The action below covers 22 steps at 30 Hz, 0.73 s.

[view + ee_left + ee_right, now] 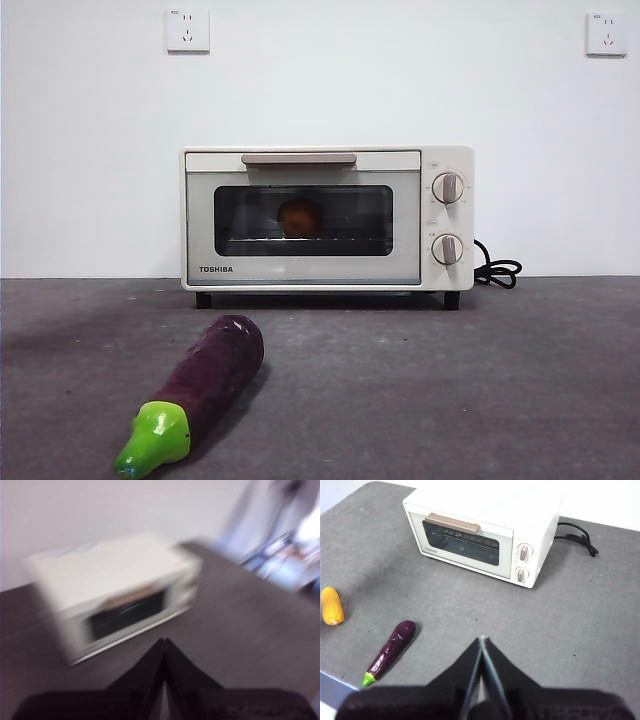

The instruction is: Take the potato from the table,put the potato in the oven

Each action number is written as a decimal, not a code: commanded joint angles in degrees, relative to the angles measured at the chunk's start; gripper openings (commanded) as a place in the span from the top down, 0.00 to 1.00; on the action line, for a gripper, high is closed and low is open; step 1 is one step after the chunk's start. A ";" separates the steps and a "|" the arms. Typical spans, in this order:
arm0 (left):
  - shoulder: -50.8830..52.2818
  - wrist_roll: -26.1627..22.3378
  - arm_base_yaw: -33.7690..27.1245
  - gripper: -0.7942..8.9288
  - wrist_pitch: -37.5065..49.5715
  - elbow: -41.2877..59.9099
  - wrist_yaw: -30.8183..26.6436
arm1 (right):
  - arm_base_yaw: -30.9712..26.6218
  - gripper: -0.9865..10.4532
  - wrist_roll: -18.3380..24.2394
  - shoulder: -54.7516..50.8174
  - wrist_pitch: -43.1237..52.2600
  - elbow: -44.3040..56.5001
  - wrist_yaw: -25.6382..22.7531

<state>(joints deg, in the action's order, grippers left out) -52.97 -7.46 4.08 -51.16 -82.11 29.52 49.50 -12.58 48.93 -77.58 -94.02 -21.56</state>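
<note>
The cream-white oven (325, 218) stands at the back of the table (450, 390) with its glass door shut. Through the glass I see the orange-brown potato (300, 217) resting on the rack inside. My left gripper (164, 641) is shut and empty, held high above the table in front of the oven (115, 590); its view is blurred by motion. My right gripper (481, 639) is also shut and empty, raised well in front of the oven (480, 525). Neither arm shows in the front view.
A long purple eggplant (205, 385) with a green stem lies in front of the oven, toward the left (390, 652). A yellow-orange elongated vegetable (331, 605) lies near the table's left edge. The oven's black cord (497, 270) trails behind on its right.
</note>
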 commanded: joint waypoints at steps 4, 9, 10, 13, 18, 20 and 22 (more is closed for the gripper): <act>7.54 -9.73 0.07 0.92 -0.87 4.55 -7.76 | 0.04 0.91 0.33 0.04 -1.20 0.11 -0.17; 16.31 -11.15 0.07 0.92 11.67 16.90 -12.02 | 0.04 0.91 0.33 0.04 -1.20 0.11 -0.15; 18.29 -11.08 0.04 0.92 14.64 20.26 -11.98 | 0.04 0.91 0.33 0.04 -1.20 0.11 -0.15; 23.96 -9.05 0.00 0.92 21.79 30.25 -12.00 | 0.04 0.91 0.33 0.04 -1.20 0.11 -0.15; 32.02 -2.56 -0.26 0.92 32.57 46.31 -15.37 | 0.04 0.91 0.33 0.04 -1.20 0.11 -0.15; 34.69 -0.63 -0.59 0.92 36.04 51.91 -17.42 | 0.04 0.91 0.33 0.04 -1.20 0.11 -0.15; 37.31 0.44 -1.22 0.92 38.42 57.20 -17.73 | 0.04 0.91 0.33 0.04 -1.20 0.11 -0.15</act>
<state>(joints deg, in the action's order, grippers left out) -16.73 -9.54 3.22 -13.89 -27.83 12.10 49.50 -12.58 48.95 -77.56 -94.02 -21.58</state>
